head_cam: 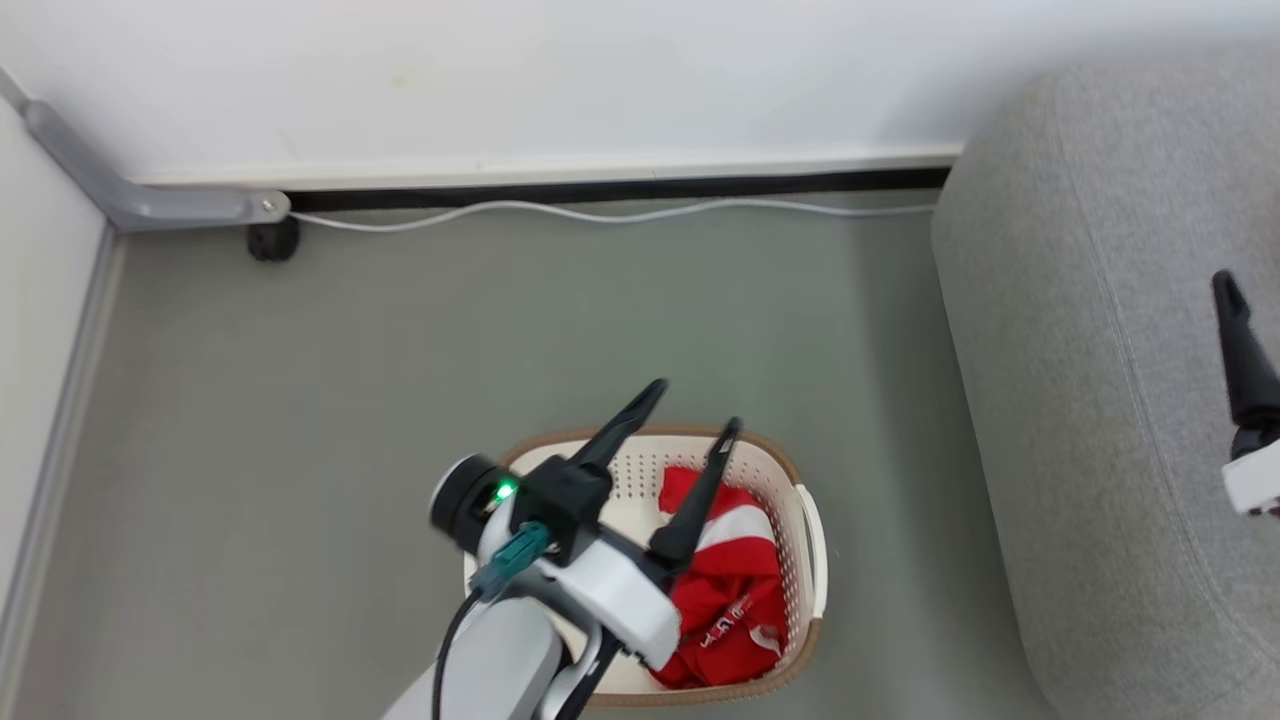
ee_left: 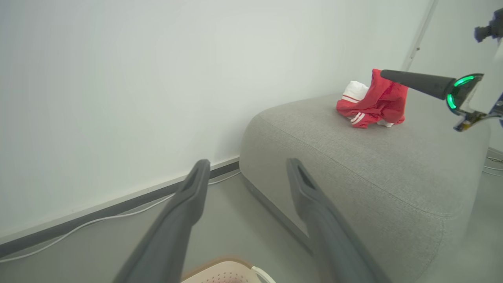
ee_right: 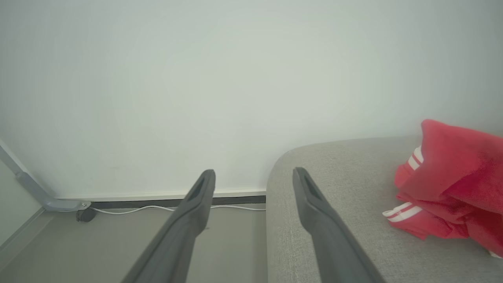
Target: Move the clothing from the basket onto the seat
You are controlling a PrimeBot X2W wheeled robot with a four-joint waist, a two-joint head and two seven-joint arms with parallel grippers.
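The cream basket (head_cam: 797,500) with a brown rim stands on the floor and holds crumpled red clothing (head_cam: 735,590) with white panels. My left gripper (head_cam: 694,405) hovers open above the basket with nothing between its fingers. Its own view looks past the gripper (ee_left: 247,173) to the grey seat (ee_left: 353,157), where another red and white garment (ee_left: 373,100) lies. My right gripper (ee_right: 253,177) is open and empty over the seat (ee_right: 334,196), with that garment (ee_right: 452,181) to its right. One of its dark fingers (head_cam: 1243,350) shows above the seat (head_cam: 1100,350).
A white cable (head_cam: 600,212) runs along the foot of the wall. A grey bracket (head_cam: 150,200) with a black foot (head_cam: 272,240) sits in the left corner. Open grey floor (head_cam: 500,330) lies between wall, basket and seat.
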